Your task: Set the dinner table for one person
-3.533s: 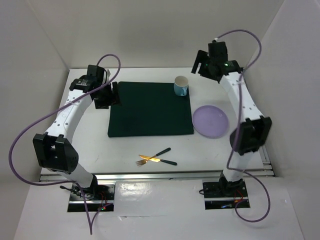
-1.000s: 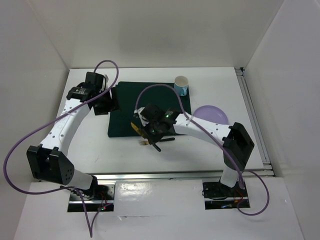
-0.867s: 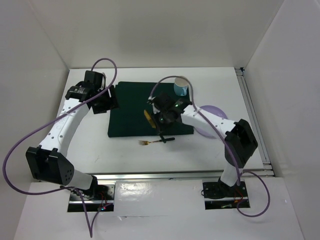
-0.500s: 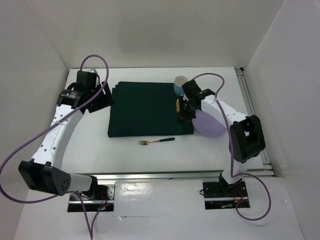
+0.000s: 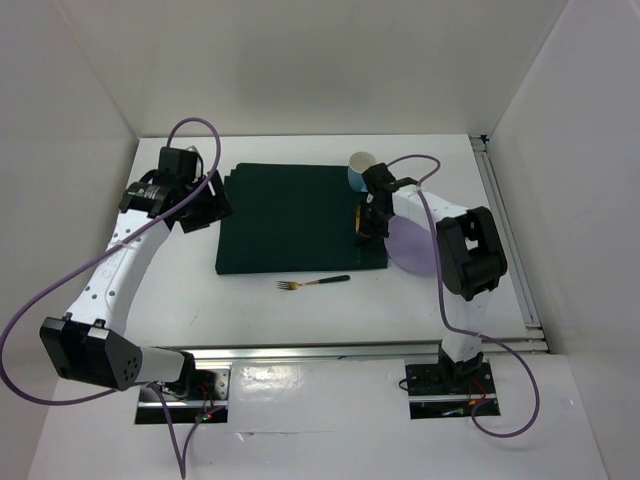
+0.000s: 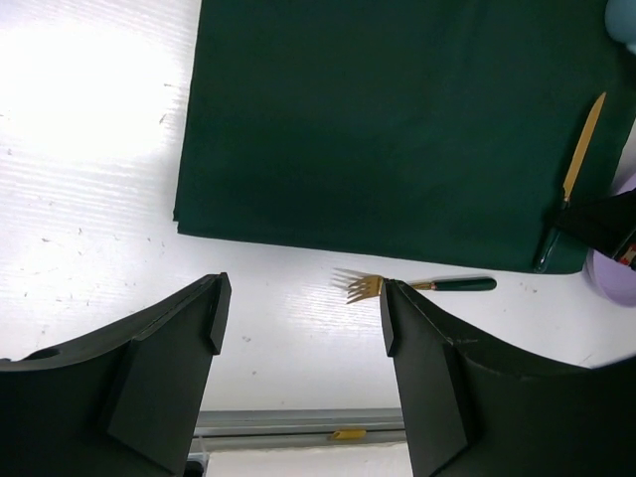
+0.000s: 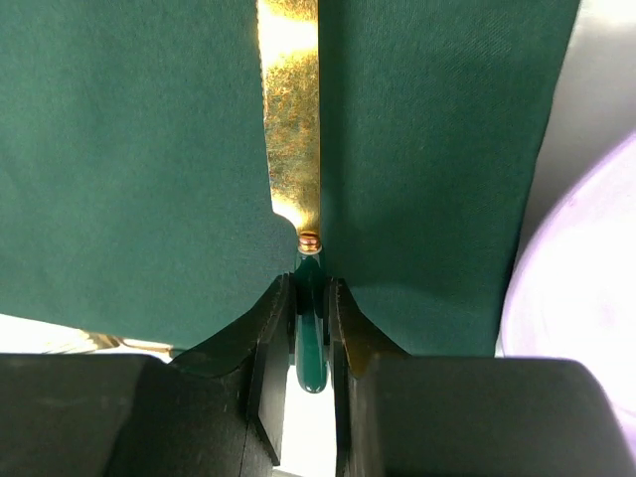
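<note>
Worktop (image 5: 300, 318): we see the white dinner table spread beneath both claws and carrying everything else, with a metal rail on its near edge.
Fork (image 6: 417, 286): it lies flat on bare worktop, nearer than the right claw and off to that claw's left. Its gold tines point left and its green handle points right, and it sits just clear of the mat's near edge.
Right claw (image 7: 309, 298): we see it pinching the knife's green handle between its two fingers (image 7: 268, 333), low over the mat's near right corner.
Knife (image 7: 293, 119): the gold blade runs straight away from the right claw along the mat's right strip. We cannot tell whether it rests on the cloth.
Plate (image 5: 422, 252): lilac, it is on the worktop to the right of the right claw, just beside the mat's edge and partly hidden by the arm.
Mat (image 6: 378, 129): the dark green cloth lies flat and stretches left from the right claw to the left claw.
Left claw (image 6: 303, 288): we see it spread wide and holding nothing, raised above the mat's left edge.
Cup (image 5: 361, 170): upright and blue-sided, it stands beyond the right claw at the mat's far right corner.
</note>
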`<state>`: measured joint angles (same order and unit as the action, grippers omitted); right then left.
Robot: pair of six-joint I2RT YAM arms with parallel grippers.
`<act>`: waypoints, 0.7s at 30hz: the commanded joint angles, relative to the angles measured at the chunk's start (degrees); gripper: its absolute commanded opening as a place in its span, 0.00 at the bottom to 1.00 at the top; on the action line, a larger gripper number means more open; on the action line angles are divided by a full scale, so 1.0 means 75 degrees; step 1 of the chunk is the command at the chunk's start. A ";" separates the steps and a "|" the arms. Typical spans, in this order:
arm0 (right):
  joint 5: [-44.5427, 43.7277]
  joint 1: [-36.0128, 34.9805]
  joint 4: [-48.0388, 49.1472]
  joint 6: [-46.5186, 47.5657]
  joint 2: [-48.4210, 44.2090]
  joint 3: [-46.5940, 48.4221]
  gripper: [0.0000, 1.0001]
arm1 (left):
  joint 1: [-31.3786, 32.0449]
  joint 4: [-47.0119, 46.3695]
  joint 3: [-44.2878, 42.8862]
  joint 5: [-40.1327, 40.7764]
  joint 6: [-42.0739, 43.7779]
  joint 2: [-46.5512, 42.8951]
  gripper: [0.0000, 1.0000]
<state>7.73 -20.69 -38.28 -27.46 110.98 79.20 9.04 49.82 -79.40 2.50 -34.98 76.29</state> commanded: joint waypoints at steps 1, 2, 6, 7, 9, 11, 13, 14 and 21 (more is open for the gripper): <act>-0.0338 0.0040 0.0510 -0.0147 -0.0055 0.0316 0.02 | 0.0002 -0.0116 0.0063 -0.0240 -0.0129 -0.0071 0.79; -0.0420 0.0040 0.0511 -0.0147 -0.0055 0.0315 0.05 | 0.0002 -0.0116 0.0063 -0.0310 -0.0129 -0.0071 0.79; -0.0842 0.0040 0.0720 -0.0065 -0.0055 0.0315 0.19 | 0.0002 -0.0116 0.0133 -0.0310 -0.0199 -0.0141 0.79; -0.0843 0.0040 0.0721 0.0016 -0.0055 0.0315 0.18 | 0.0002 -0.0185 0.0133 -0.0310 -0.0199 -0.0141 0.79; -0.0843 0.0040 0.0722 0.0088 0.0097 0.0502 0.16 | 0.0002 -0.0186 0.0133 -0.0310 -0.0199 -0.0141 0.79; -0.1018 0.0040 0.0604 0.0157 0.0343 0.0760 0.16 | 0.0002 -0.0186 0.0133 -0.0381 -0.0199 -0.0141 0.79; -0.1018 0.0040 0.0535 0.0251 0.0459 0.0865 0.19 | 0.0002 -0.0186 0.0133 -0.0381 -0.0199 -0.0141 0.79; -0.1018 0.0040 0.0534 0.0252 0.0553 0.0959 0.22 | 0.0002 -0.0186 0.0133 -0.0381 -0.0199 -0.0141 0.79; -0.1171 -0.0112 0.0159 0.0404 0.0450 0.1124 0.52 | 0.0002 -0.0186 0.0063 -0.0451 -0.0129 -0.0141 0.79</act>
<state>0.58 -20.82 -36.38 -25.43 115.24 84.79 9.04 49.47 -78.61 0.08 -36.21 76.29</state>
